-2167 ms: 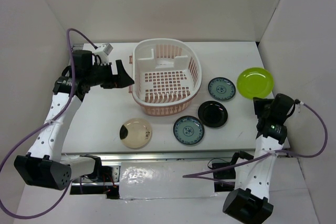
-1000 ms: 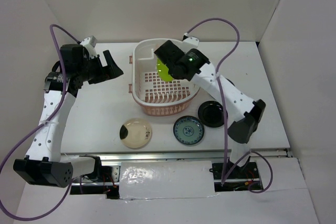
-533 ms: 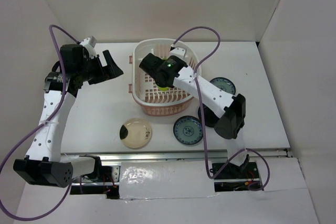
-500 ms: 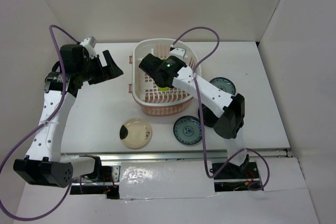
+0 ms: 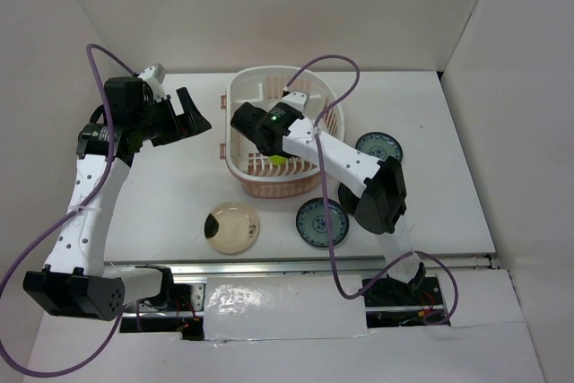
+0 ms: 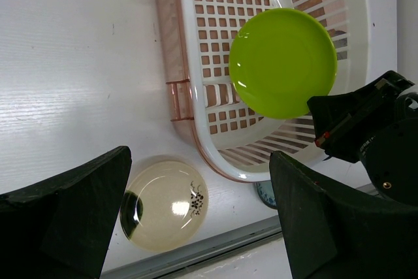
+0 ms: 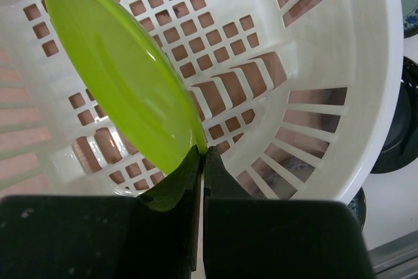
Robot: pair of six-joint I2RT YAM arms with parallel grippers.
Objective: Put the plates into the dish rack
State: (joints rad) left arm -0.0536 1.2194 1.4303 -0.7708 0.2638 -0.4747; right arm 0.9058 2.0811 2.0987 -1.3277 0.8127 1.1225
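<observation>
The pink and white dish rack (image 5: 260, 73) stands at the table's middle back. My right gripper (image 5: 269, 148) reaches down into it, shut on the rim of the lime-green plate (image 7: 124, 70), which stands tilted on edge over the perforated floor; the plate also shows in the left wrist view (image 6: 282, 62). My left gripper (image 5: 193, 114) is open and empty, left of the rack. The tan plate (image 5: 231, 227) and one teal plate (image 5: 318, 221) lie in front of the rack. The other teal plate (image 5: 378, 145) lies to its right. The black plate (image 7: 398, 129) is hidden under my right arm in the top view.
White walls close in the table on the left, back and right. My right arm's elbow (image 5: 378, 199) hangs over the table just right of the rack. A purple cable (image 5: 327, 65) loops over the rack's far rim.
My right arm has carried the lime-green plate from the table's right side into the rack and moved it lower, toward the rack's near-left part. The left gripper drew back slightly, then stayed still.
</observation>
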